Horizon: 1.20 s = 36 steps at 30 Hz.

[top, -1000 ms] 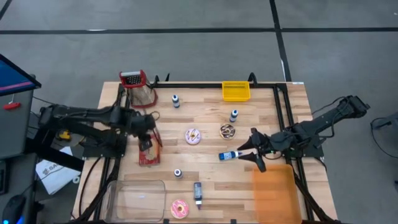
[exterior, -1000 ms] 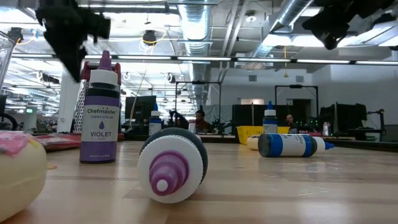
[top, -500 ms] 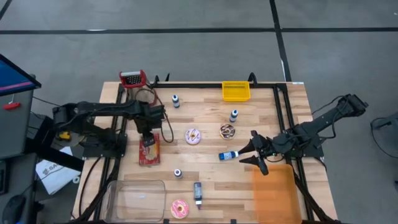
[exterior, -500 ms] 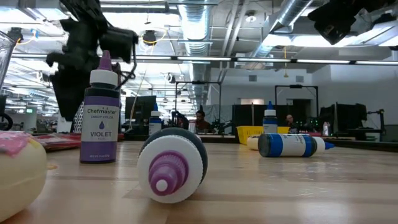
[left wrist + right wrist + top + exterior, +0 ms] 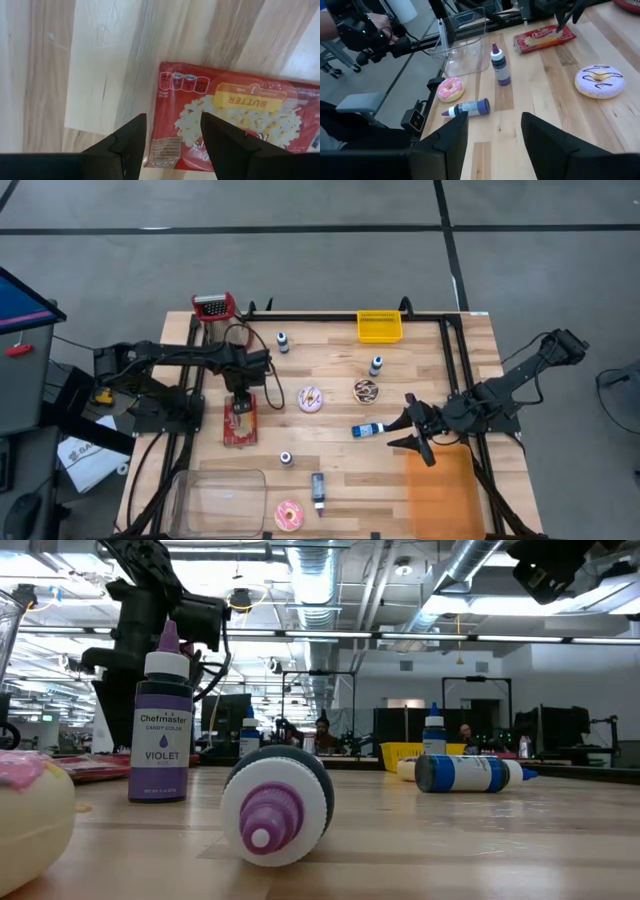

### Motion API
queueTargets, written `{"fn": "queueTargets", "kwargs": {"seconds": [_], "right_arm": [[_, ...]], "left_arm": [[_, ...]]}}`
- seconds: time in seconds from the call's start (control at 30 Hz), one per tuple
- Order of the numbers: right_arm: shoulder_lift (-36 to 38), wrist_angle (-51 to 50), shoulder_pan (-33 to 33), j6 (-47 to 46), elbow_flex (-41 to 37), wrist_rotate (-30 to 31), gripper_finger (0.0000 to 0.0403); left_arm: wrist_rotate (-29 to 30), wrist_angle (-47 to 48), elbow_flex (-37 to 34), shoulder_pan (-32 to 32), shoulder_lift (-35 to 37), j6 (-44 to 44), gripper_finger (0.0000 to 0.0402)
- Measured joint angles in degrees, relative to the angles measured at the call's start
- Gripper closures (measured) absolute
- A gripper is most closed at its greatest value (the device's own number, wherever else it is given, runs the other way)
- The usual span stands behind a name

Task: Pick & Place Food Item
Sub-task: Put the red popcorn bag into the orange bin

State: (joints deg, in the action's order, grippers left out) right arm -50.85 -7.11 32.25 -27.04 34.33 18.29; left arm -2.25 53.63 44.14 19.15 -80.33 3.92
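Directly beneath the left claw [image 5: 170, 145], lying flat on the surface [image 5: 100, 75]: the red butter popcorn packet [image 5: 235, 125], one short end framed between the parted fingers. Hovering just above that end, holding nothing, touching nothing visible; fingers standing moderately apart, wide enough to straddle the packet's edge. Judging the step as the approach to the pick, grasp not yet made. Calling next for a straight descent and a pinch on the thin packet edge, a flat item likely to slip. Waiting off by the blue bottle [image 5: 368, 429]: the right claw [image 5: 411, 432], spread open and empty.
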Motion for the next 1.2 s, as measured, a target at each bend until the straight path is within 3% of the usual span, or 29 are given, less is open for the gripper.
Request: {"fn": "queueTargets", "kwargs": {"seconds": [0.37,0.73,0.87,1.03,1.2], "right_arm": [[-0.1,0.6,1.0,-0.4,0.0,0.1,0.0226],[-0.1,1.0,3.8,-2.6,0.0,2.9,0.0226],[-0.1,1.0,4.4,-3.0,0.0,4.5,0.0226],[-0.1,1.5,4.5,-3.0,0.0,5.8,0.0226],[-0.1,1.8,4.5,-3.0,0.0,5.8,0.0226]], "left_arm": [[-0.1,-2.3,0.0,5.7,-4.6,3.8,0.0217],[-4.6,-6.1,-0.9,7.7,-10.3,7.3,0.0225],[-4.2,-6.5,-1.2,8.3,-9.1,7.5,0.0274],[-5.4,-6.8,-1.3,9.3,-6.3,7.6,0.0385],[-5.9,-6.7,-1.3,9.3,-2.1,7.5,0.04]]}}
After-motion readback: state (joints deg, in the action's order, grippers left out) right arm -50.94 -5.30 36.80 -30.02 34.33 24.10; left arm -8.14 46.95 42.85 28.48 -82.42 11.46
